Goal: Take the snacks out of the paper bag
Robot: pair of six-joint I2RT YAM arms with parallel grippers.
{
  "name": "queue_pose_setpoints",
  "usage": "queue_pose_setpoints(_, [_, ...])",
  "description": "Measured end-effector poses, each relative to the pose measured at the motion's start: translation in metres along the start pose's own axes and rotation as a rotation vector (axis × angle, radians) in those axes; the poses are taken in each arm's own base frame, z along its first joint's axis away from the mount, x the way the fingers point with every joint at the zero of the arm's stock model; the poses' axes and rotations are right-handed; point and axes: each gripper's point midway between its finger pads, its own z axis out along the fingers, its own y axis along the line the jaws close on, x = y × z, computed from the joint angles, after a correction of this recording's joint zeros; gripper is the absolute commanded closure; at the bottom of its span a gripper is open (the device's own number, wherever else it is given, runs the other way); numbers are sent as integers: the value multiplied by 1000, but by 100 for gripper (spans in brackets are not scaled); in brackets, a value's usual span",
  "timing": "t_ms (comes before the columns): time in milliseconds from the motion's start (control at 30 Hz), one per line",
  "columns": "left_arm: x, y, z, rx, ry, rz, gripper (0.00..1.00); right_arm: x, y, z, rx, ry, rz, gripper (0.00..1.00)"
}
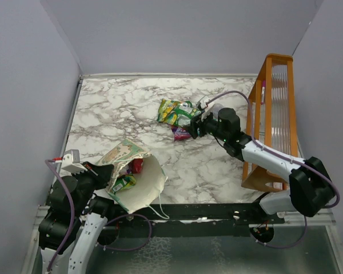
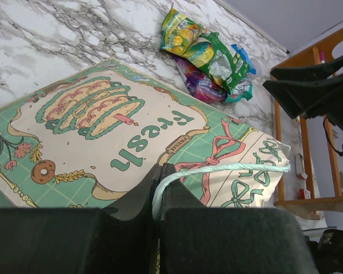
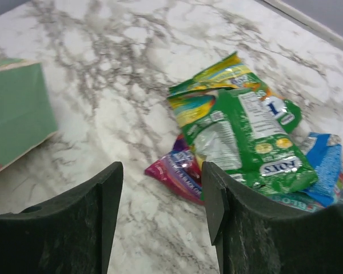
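The paper bag (image 1: 138, 181) lies on its side at the near left, its white inside facing up-right, with a red packet (image 1: 136, 165) and a green packet (image 1: 124, 182) in its mouth. My left gripper (image 1: 98, 170) is shut on the bag's pale string handle (image 2: 217, 169), over the cream patterned front (image 2: 103, 137). A pile of snacks (image 1: 177, 114) in green, yellow, purple and blue lies mid-table, also in the left wrist view (image 2: 208, 60) and the right wrist view (image 3: 240, 131). My right gripper (image 1: 195, 127) is open and empty well above the table, at the pile's right side.
An orange wooden rack (image 1: 272, 120) stands along the right side, close to the right arm. Grey walls enclose the marble table (image 1: 120, 108) at the back and both sides.
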Motion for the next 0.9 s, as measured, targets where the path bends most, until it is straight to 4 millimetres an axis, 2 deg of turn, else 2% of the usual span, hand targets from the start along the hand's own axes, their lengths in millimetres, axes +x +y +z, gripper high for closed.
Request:
queue_pose_setpoints(133, [0,0,0,-1,0,0,100,-3,35,-24,-179,-65,-33,42])
queue_pose_setpoints(267, [0,0,0,-1,0,0,100,-27,86,-48,-430,-174,-138,35])
queue_pose_setpoints(333, [0,0,0,-1,0,0,100,-42,124,-61,-564,-235,-241,31])
queue_pose_setpoints(433, [0,0,0,0,-1,0,100,-58,198,-85,-754,-338,-421,31])
queue_pose_setpoints(533, [0,0,0,0,-1,-1,100,-62,259,-106,-907,-406,-556,32])
queue_pose_setpoints(567, [0,0,0,0,-1,-1,100,-63,272,-109,-936,-419,-590,33])
queue_pose_setpoints(633, [0,0,0,0,-1,-1,100,-60,298,-110,-986,-436,-665,34])
queue_pose_setpoints(700, [0,0,0,0,-1,-1,100,-48,319,-103,-1014,-428,-732,37])
queue_pose_setpoints(800, [0,0,0,0,-1,0,100,-22,335,-85,-1015,-370,-808,43])
queue_pose_setpoints(900, [-2,-1,-1,3,-4,-1,100,-2,338,-56,-965,-301,-866,43])
